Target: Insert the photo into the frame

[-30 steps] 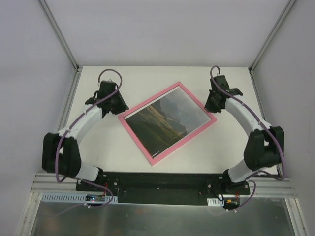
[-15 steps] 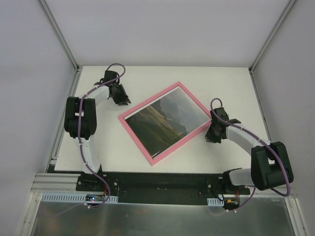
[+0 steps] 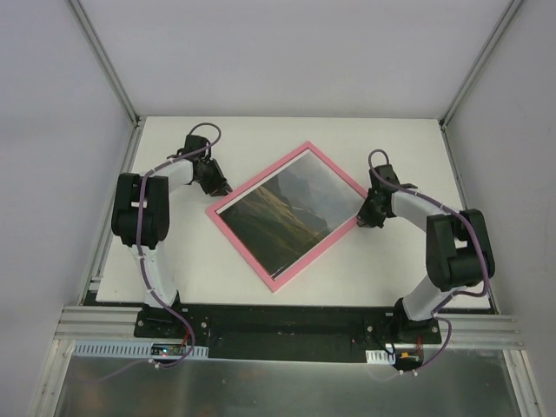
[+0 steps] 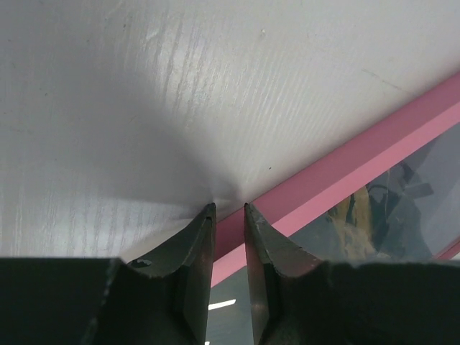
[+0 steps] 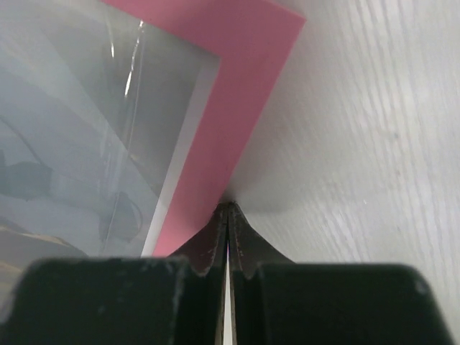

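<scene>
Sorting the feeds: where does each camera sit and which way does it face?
Top external: above and behind, facing down at the table; left arm and right arm show.
Left wrist: on the left arm, facing past the left hand at the frame edge.
Right wrist: on the right arm, past the shut right hand at a frame corner.
All share the frame.
</scene>
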`<control>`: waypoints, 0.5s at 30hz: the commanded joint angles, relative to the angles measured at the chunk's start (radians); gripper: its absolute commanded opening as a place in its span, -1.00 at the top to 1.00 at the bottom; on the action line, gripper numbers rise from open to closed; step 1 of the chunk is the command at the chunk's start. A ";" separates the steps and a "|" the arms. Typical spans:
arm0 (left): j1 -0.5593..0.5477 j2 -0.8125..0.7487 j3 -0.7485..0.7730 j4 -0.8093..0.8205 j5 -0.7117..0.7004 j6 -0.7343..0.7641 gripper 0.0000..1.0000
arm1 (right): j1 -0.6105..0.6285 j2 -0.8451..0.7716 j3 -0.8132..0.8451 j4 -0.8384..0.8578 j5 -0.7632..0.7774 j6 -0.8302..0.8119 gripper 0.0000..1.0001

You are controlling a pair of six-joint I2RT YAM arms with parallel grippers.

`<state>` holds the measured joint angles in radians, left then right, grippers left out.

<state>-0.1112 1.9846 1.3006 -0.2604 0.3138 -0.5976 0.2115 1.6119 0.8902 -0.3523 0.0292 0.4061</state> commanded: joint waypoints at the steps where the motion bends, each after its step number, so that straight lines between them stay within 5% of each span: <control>1: -0.024 -0.058 -0.107 -0.040 -0.008 -0.027 0.55 | -0.001 0.118 0.122 -0.023 -0.018 -0.029 0.99; 15: -0.168 -0.297 -0.465 0.131 -0.018 -0.122 0.55 | 0.052 0.416 0.575 -0.229 -0.069 -0.122 0.99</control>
<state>-0.2447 1.6970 0.9077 -0.1371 0.2703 -0.6853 0.2188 1.9797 1.3869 -0.5659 0.0078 0.3016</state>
